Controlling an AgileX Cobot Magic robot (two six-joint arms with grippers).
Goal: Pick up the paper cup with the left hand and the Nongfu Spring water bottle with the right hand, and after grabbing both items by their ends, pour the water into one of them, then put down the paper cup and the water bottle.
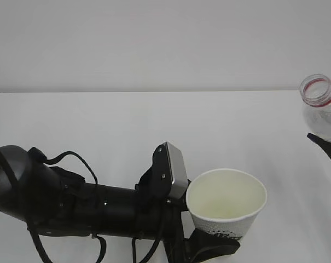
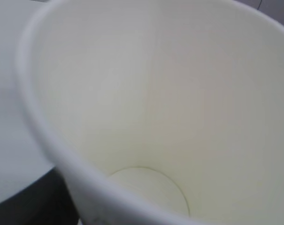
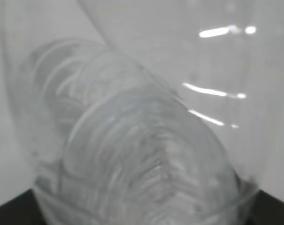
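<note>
The white table (image 1: pixel 127 126) filled the exterior view. Across its near left part the left hand (image 1: pixel 206 249) was stretched, its black arm, cables and grey block being the largest things seen. At its tip the paper cup (image 1: pixel 226 201) was still standing upright on the table, with black fingers open around its lower end, just under the printed band. In the left wrist view the cream interior of the cup was seen to be dry and empty down to its round base.

At the far right edge the Nongfu Spring water bottle (image 1: pixel 321 107) was seen only in part: its red neck ring, open mouth and clear shoulder. It was well apart from the cup and higher than the rim. A black finger of the right hand (image 3: pixel 142 218) was seen just beneath it; the bottle appeared to be gripped at its lower end, though the contact itself was cut off by the frame. In the right wrist view only blurred ribbed plastic was made out, and the level of the water could not be told.

The step in hand was judged to be the grasping of the cup before pouring. The pouring would be done well if the bottle mouth were brought over the cup's centre before tilting, tilted slowly, and the cup kept level.
</note>
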